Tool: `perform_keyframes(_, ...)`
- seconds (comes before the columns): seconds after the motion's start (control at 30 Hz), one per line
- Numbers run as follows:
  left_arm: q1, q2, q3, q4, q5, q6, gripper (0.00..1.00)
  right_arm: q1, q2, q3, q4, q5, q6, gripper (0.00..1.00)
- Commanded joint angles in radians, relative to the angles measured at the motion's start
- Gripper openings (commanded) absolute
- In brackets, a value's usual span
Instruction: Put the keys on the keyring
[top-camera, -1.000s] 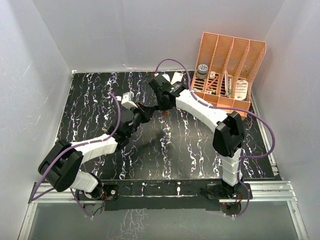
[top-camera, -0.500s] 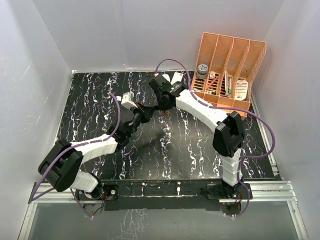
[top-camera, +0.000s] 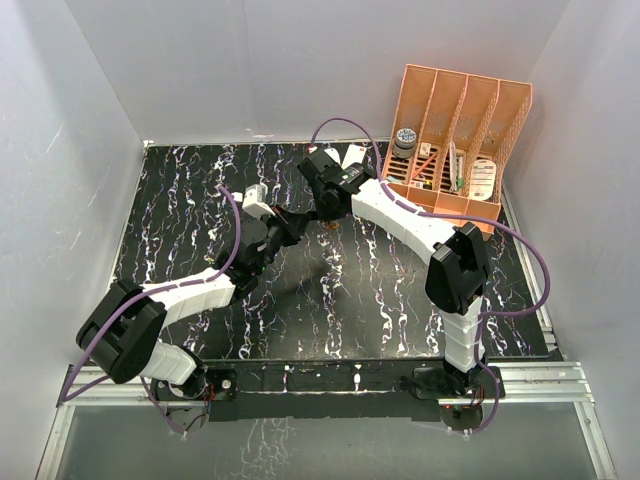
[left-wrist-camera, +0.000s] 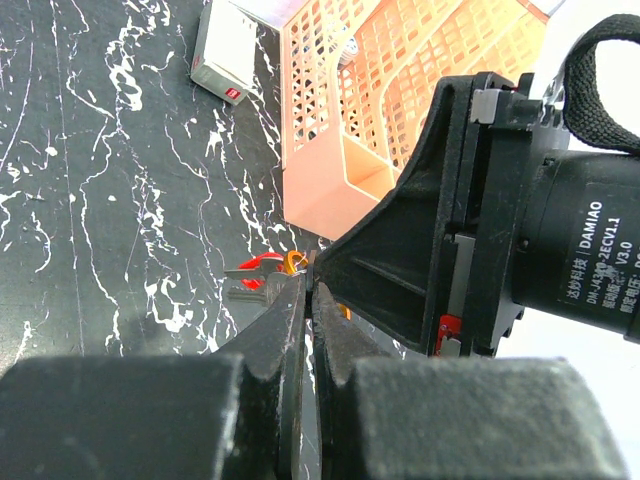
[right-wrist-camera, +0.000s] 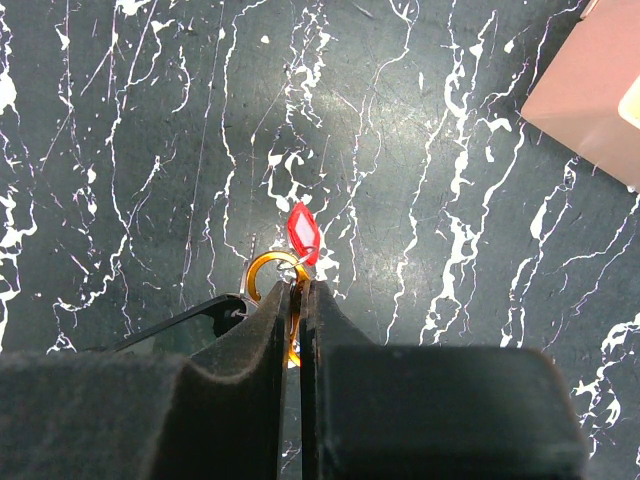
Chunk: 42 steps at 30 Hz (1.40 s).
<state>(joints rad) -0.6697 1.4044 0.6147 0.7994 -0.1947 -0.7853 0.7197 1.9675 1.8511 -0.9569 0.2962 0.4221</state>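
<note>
Orange-brown keyring (right-wrist-camera: 265, 259) pinched between two grippers above the far middle of the marbled black table (top-camera: 380, 290).
We see the right gripper (right-wrist-camera: 297, 288) clamped on the near side of the ring, its jaws all but touching, and the red-headed key (right-wrist-camera: 302, 232) hangs on the ring's far side, well above the tabletop. From the left, the left gripper (left-wrist-camera: 308, 292) meets the right one tip to tip; its jaws are pressed nearly together, but we cannot tell what, if anything, sits between them. A silvery key blade (left-wrist-camera: 240, 293) shows just left of that fingertip, beside the ring. Well to the far right stands an orange slotted rack (top-camera: 465, 120), with a white box (left-wrist-camera: 225, 50) lying on the table near it.
</note>
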Motion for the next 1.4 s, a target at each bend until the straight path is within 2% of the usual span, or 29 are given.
perform_keyframes(0.0,-0.004,0.003,0.015,0.028,0.003,-0.002,0.00,0.000,-0.035,0.029,0.038,0.015,0.010,0.00)
perform_keyframes(1.37,-0.004,0.052,0.081,-0.005,-0.038,0.035,0.00,0.006,-0.069,-0.010,0.043,0.011,0.010,0.00)
